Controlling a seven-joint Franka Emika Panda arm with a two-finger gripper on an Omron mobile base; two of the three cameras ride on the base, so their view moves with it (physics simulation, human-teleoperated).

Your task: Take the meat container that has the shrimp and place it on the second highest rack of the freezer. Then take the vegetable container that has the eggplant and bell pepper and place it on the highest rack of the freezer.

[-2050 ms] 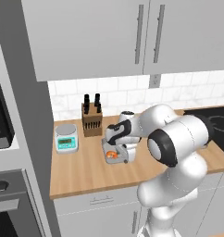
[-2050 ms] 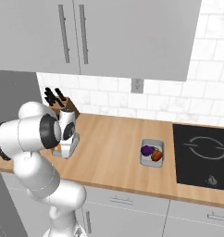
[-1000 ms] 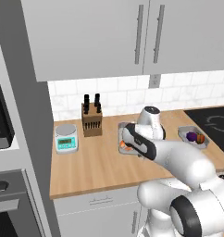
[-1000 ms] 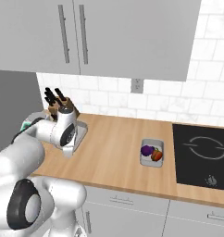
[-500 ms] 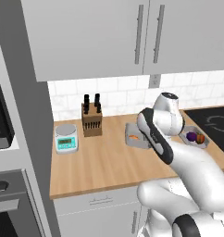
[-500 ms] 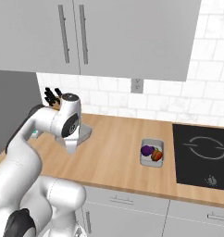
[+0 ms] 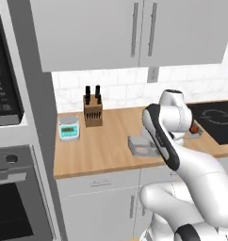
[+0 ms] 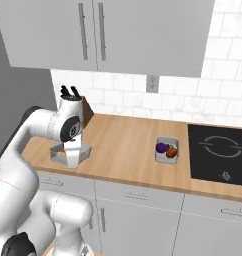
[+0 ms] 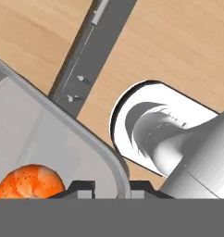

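Shrimp [image 9: 28, 181] sits orange in the bottom of the meat container [image 8: 59, 152], which is held above the counter [image 7: 106, 146] at its near edge, just right of the knife block [image 7: 92, 113] and well left of the cooktop [image 8: 220, 152]. What I see changed over the last second: the arm has swung off to the right of where it was and taken the tray with it, and the jaws have drawn in from a wider spread. In the hand view the gripper [image 9: 113, 185] now straddles the container's rim, one finger tip inside the wall and one outside, so I read it as pinched onto that wall. I judge the grasp on the first container as already made; the tray has left the wood in both base views, since it no longer lies where it lay half a second ago.

Vegetable container [image 8: 167, 149], with the eggplant [image 8: 162, 148] and bell pepper [image 8: 172, 152] side by side in it, stays untouched farther right, beside the cooktop.

For the task, that means the lift is done and next comes a drive to the freezer and its second highest rack. My worry is the hold: an edge pinch on a shallow tray could let it tilt and spill the shrimp.
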